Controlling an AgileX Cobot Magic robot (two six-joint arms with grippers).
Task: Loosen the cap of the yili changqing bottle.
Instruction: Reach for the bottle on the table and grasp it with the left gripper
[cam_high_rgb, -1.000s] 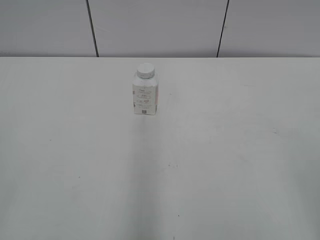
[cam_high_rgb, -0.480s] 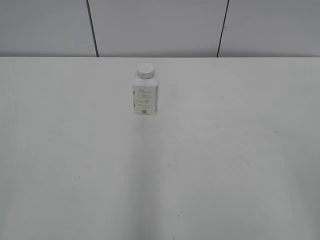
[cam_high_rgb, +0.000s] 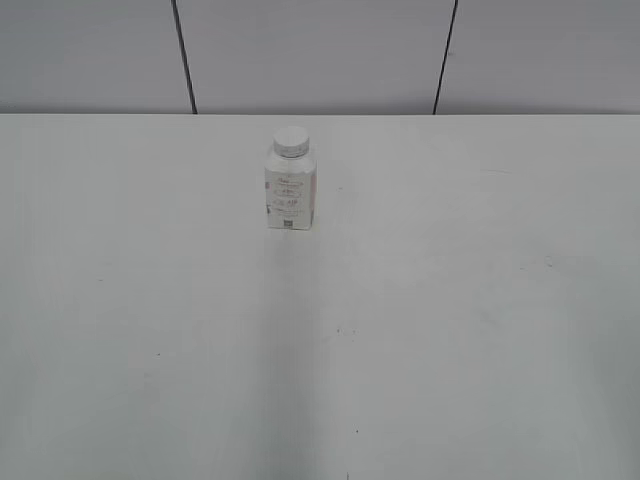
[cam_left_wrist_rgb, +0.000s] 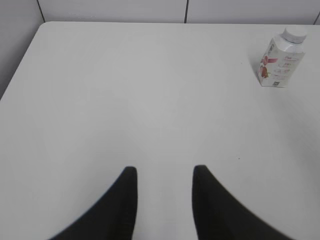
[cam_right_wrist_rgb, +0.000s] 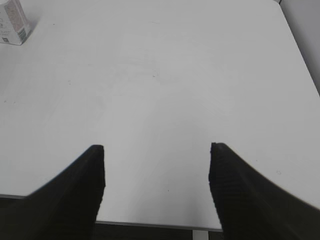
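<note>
The yili changqing bottle (cam_high_rgb: 291, 195) stands upright on the white table, left of the middle and toward the back, with its white cap (cam_high_rgb: 292, 140) on the neck. In the left wrist view the bottle (cam_left_wrist_rgb: 280, 61) stands at the upper right with its cap (cam_left_wrist_rgb: 293, 34) on. In the right wrist view only the bottle's lower part (cam_right_wrist_rgb: 14, 22) shows at the top left corner. My left gripper (cam_left_wrist_rgb: 162, 172) is open and empty, far from the bottle. My right gripper (cam_right_wrist_rgb: 157, 150) is open and empty over the table's near edge. Neither gripper shows in the exterior view.
The white table (cam_high_rgb: 450, 300) runs back to a grey panelled wall (cam_high_rgb: 320, 55). The table's left edge (cam_left_wrist_rgb: 20, 65) shows in the left wrist view. Its near edge (cam_right_wrist_rgb: 150, 224) and right edge (cam_right_wrist_rgb: 300, 55) show in the right wrist view.
</note>
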